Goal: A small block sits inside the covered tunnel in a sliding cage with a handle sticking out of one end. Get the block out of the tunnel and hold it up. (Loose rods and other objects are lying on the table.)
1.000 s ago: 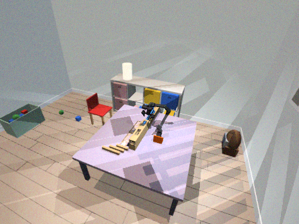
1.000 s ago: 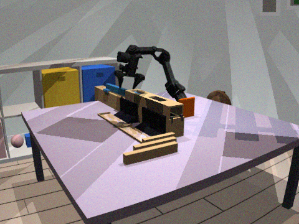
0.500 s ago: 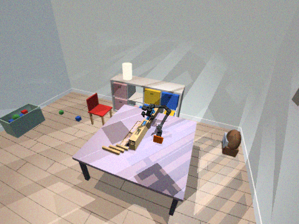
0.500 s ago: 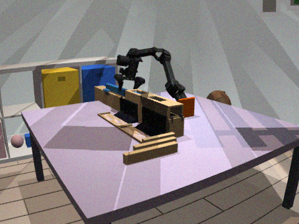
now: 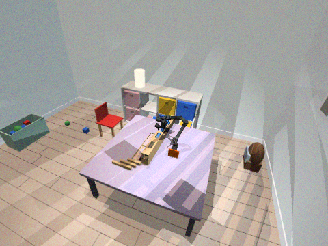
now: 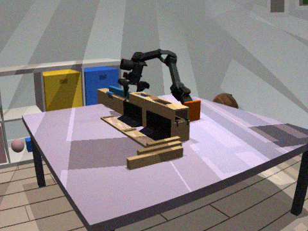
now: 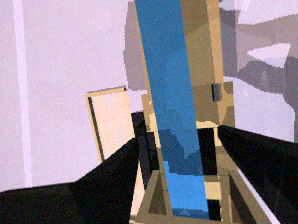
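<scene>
While the arm [image 5: 180, 120] [image 6: 174, 68] rises beside the tunnel [image 5: 149, 158] [image 6: 159, 102] [image 7: 150, 201] and bends over in an arch, its tool [image 5: 163, 129] [image 6: 134, 90] [image 7: 178, 134] points down near the tunnel's far end. The fingers stand apart, one at each side of the blue handle [image 6: 118, 92] [image 7: 172, 100], which runs into the tunnel. Where the small block is, I cannot tell. Loose rods [image 5: 121, 165] [image 6: 155, 157] lie near the tunnel's other end on the worktop [image 5: 137, 184] [image 6: 96, 179] [image 7: 60, 100].

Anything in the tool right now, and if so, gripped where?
Nothing held. The tool is open, its fingers standing either side of the blue bar, with visible gaps on both sides in the wrist view.
</scene>
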